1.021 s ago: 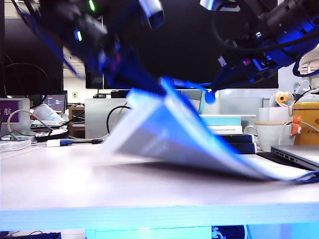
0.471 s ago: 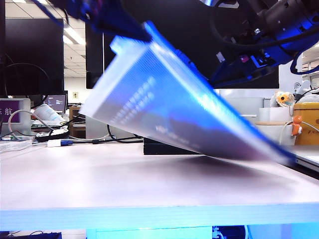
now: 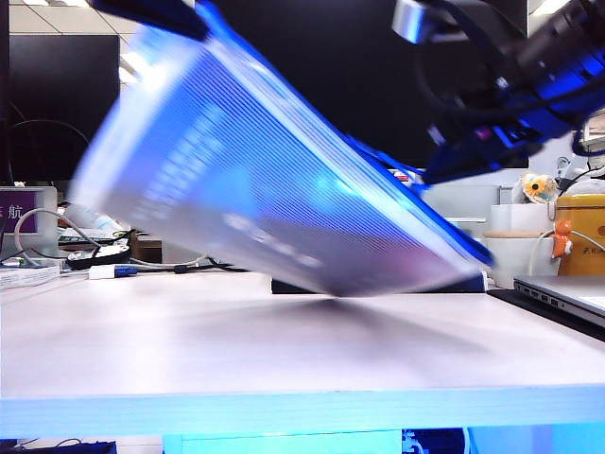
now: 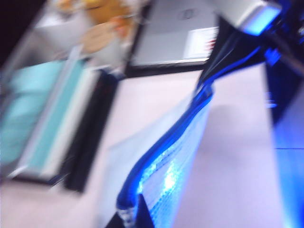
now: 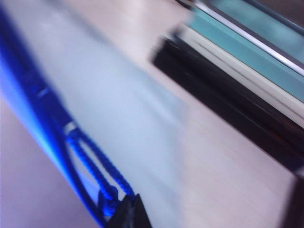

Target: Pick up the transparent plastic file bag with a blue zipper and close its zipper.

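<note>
Translucent grid-textured plastic file bag [image 3: 274,189] mostly up off table, slung slantwise | royal-blue zipper [image 4: 161,142] along top edge | left gripper [image 4: 135,216] clamped on high end | right gripper [image 5: 126,213] pinching blue pull cord [image 5: 97,173] at low end, nearer for the pull

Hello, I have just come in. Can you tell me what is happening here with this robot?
Two robot arms hold a translucent file bag mostly in the air above the table. The left gripper pinches the high end of its blue zipper edge, at the upper left of the exterior view. The right gripper is shut on the blue pull cord at the lower end, on the right. The bag hangs slanted and its bottom corner still touches the table.
</note>
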`<control>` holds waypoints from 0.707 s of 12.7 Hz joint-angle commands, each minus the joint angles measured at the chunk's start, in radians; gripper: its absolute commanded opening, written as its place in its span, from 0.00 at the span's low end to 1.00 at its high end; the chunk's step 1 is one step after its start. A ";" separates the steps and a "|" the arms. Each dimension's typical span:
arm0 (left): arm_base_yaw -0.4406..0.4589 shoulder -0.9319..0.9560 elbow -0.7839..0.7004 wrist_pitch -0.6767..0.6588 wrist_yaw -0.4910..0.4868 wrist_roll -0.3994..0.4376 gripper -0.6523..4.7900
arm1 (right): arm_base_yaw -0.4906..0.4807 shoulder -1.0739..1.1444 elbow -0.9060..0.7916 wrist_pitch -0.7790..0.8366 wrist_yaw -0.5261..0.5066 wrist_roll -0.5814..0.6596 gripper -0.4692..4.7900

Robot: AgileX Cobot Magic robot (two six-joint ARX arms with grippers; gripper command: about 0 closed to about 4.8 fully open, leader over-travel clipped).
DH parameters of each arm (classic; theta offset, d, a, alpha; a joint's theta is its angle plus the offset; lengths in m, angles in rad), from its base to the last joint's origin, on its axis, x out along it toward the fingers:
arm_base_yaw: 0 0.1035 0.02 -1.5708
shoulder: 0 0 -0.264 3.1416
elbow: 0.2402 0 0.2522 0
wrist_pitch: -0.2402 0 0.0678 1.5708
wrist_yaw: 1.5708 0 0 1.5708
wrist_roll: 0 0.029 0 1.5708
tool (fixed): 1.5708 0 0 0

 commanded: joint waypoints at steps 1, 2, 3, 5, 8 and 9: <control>0.081 -0.079 0.005 -0.004 0.003 -0.004 0.11 | -0.057 0.041 0.000 -0.005 0.100 0.000 0.08; 0.090 -0.081 0.005 -0.034 -0.002 -0.002 0.11 | -0.085 0.062 0.000 -0.002 0.102 0.001 0.08; 0.090 -0.081 0.005 -0.064 -0.017 0.000 0.11 | -0.102 0.085 0.000 -0.001 0.156 0.000 0.08; 0.090 -0.081 0.004 -0.075 -0.058 0.003 0.11 | -0.109 0.119 0.000 0.006 0.290 0.001 0.08; 0.090 -0.079 0.003 -0.105 -0.065 0.021 0.11 | -0.116 0.172 0.000 0.036 0.359 0.028 0.08; 0.090 -0.040 0.003 -0.146 -0.116 0.010 0.55 | -0.116 0.169 0.002 0.136 0.289 0.031 0.50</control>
